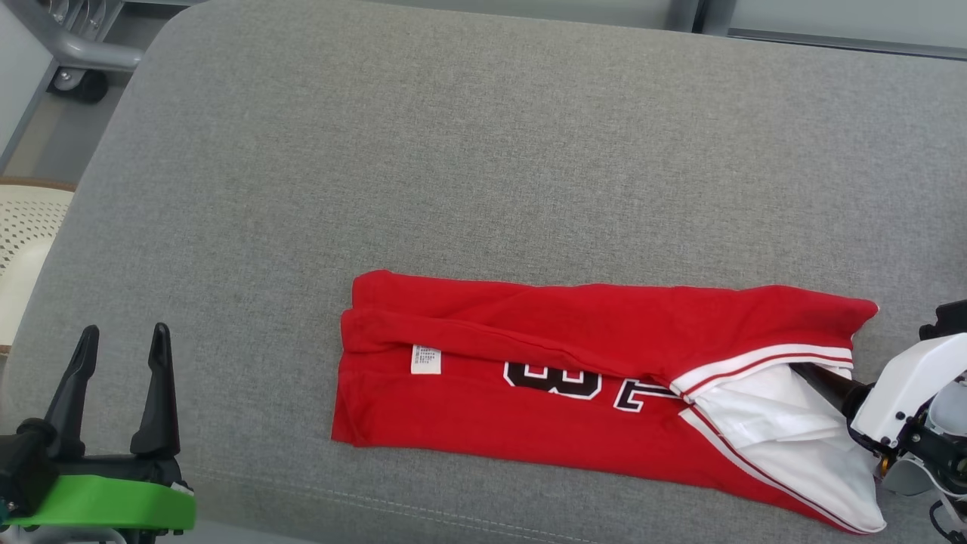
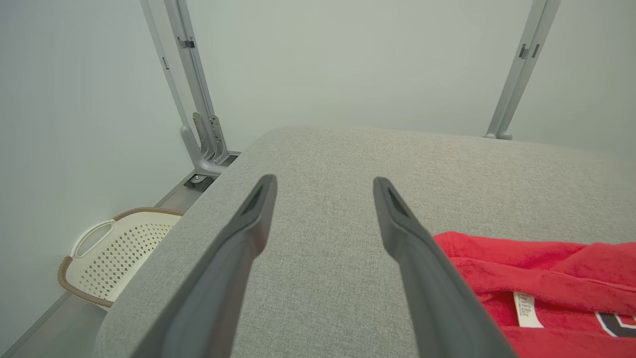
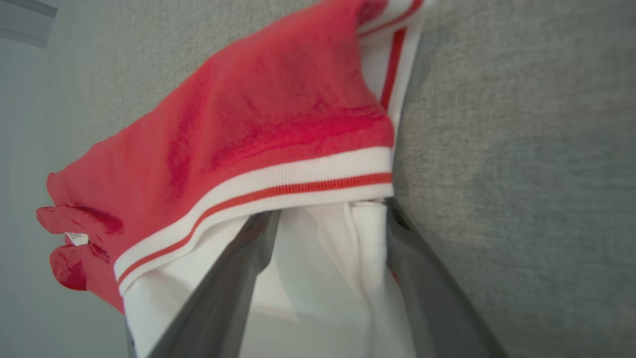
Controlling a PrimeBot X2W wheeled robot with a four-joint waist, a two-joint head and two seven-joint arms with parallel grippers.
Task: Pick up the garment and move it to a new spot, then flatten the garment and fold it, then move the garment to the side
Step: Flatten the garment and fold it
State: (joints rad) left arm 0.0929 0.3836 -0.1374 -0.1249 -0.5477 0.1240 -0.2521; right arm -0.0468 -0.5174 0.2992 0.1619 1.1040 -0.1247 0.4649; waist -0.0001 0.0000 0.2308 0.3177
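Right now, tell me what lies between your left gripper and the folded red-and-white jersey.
Head view: the stretch from left gripper to red jersey is bare grey fabric surface.

Most of the grey cushion [image 1: 483,151] was wide open for a pass, only the folded red jersey [image 1: 566,325] hogged the near right bit.

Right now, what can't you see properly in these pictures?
- Tips of the right gripper: in the right wrist view, they are tucked under the striped hem of the red shirt.
- The black number: in the head view, a folded red flap covers its top.
- The white label: in the head view, the print is too small to read.
- The basket: in the head view, it is cut off by the left edge.
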